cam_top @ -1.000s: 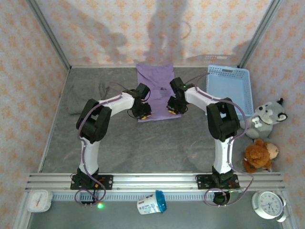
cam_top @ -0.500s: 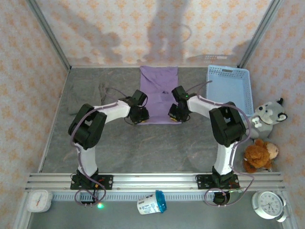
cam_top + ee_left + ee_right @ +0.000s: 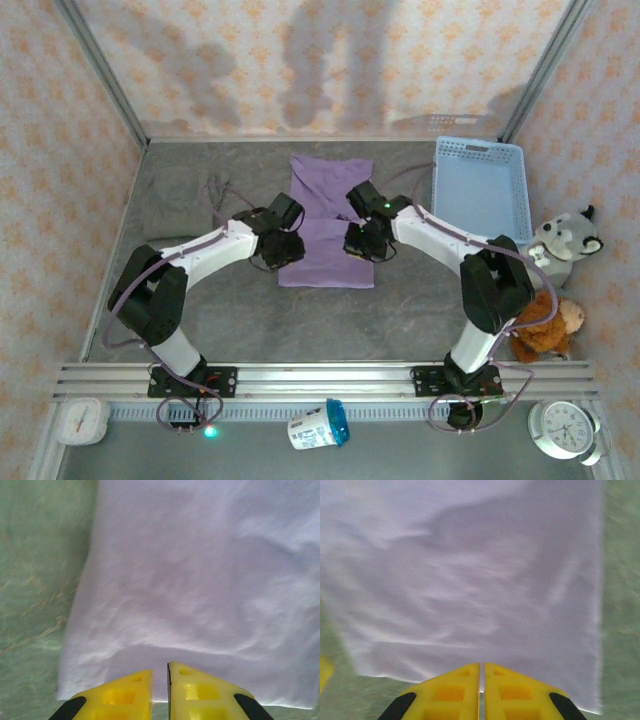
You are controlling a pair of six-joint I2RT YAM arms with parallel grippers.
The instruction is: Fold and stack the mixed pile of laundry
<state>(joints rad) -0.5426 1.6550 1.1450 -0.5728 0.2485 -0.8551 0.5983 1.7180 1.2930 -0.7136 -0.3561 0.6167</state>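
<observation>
The lavender T-shirt (image 3: 330, 190) lies at the middle back of the grey table, its near hem drawn toward the arms. My left gripper (image 3: 281, 250) is nearly shut and empty, above the shirt's near left part. My right gripper (image 3: 361, 243) is shut and empty, above its near right part. In the left wrist view the yellow fingertips (image 3: 160, 667) hover over the lavender cloth (image 3: 200, 580) with a thin gap between them. Seen from the right wrist, the fingertips (image 3: 481, 665) are almost touching above the same cloth (image 3: 470, 570). The olive-grey garment (image 3: 180, 205) lies wrinkled at the back left, partly behind the left arm.
A light blue lattice basket (image 3: 478, 190) stands at the back right. A grey wolf toy (image 3: 565, 240) and a brown teddy (image 3: 545, 322) sit beyond the table's right edge. Bare grey tabletop (image 3: 300, 320) stretches in front of the shirt.
Both grippers have moved toward the near edge, and the left arm has stretched out lower. The lavender shirt's near hem came with them, so the shirt now reaches farther forward.
</observation>
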